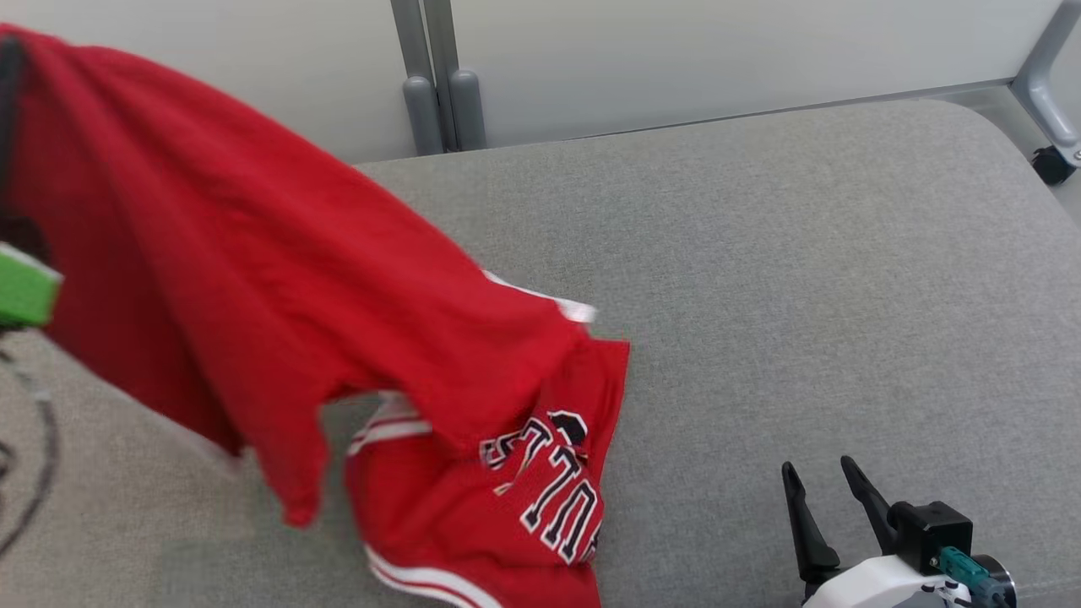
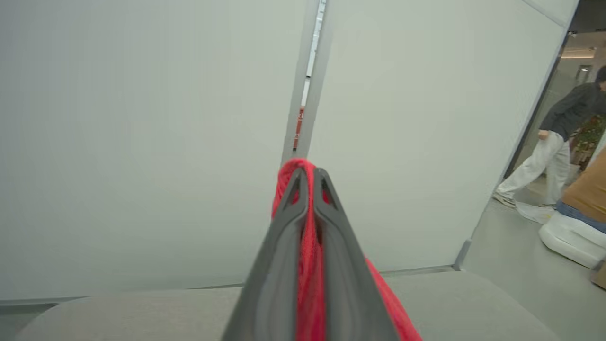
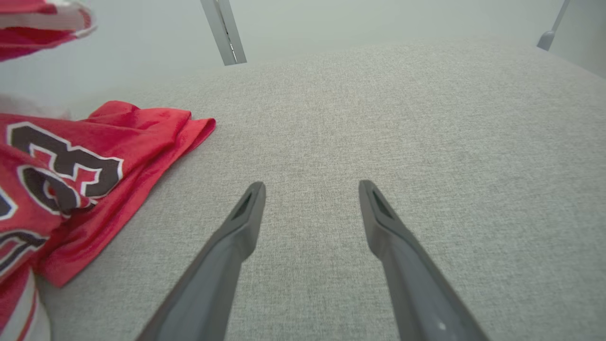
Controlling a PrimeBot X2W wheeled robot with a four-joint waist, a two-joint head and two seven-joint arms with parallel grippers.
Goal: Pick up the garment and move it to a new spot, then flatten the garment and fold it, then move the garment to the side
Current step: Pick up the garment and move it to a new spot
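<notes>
Fingers of the left gripper press together on a bunched fold of the red, shiny sports jersey. The cloth fills the narrow slit between them and spills past the tips and down the right side. In the head view the jersey hangs as a broad sheet rising toward the upper left corner, lifted off the grey woven upholstered cushion. Its lower part lies crumpled on the cushion near the bottom centre, showing white-edged black lettering and white stripes. A bright green block sits at the left edge against the raised cloth; what it belongs to cannot be told.

The right gripper hovers over bare cushion at the lower right, well apart from the jersey, with its two long dark fingers spread wide and holding nothing. Its own wrist view shows the same gap between the fingers, with grey weave beneath them and a folded edge of the jersey lying on the cushion to the left.

Behind the cushion stand pale wall panels, joined by grey metal posts. A black caster wheel is at the far right.

In the left wrist view, past the panel's edge, a person in a dark top and pale trousers bends forward. Another person in a brown top is near a white pad on the floor.
</notes>
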